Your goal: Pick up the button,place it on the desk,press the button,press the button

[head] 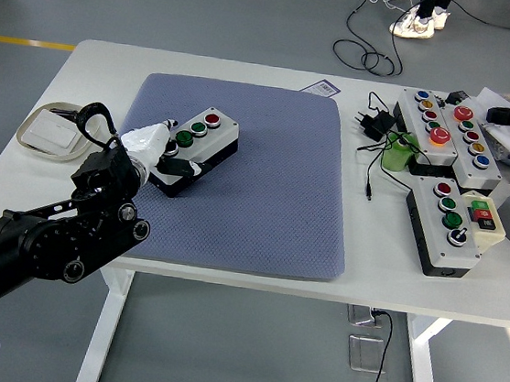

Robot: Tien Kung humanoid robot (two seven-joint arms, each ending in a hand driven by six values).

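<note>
The left hand (154, 143) reaches in from the lower left, its fingers resting on the near end of the grey button box (193, 151); whether they grip it cannot be told. The box lies on a blue-grey mat (263, 201) covering the white table (93, 71). Larger button panels (455, 131) sit at the right. Beyond, cables (367, 56) trail over grey floor.
</note>
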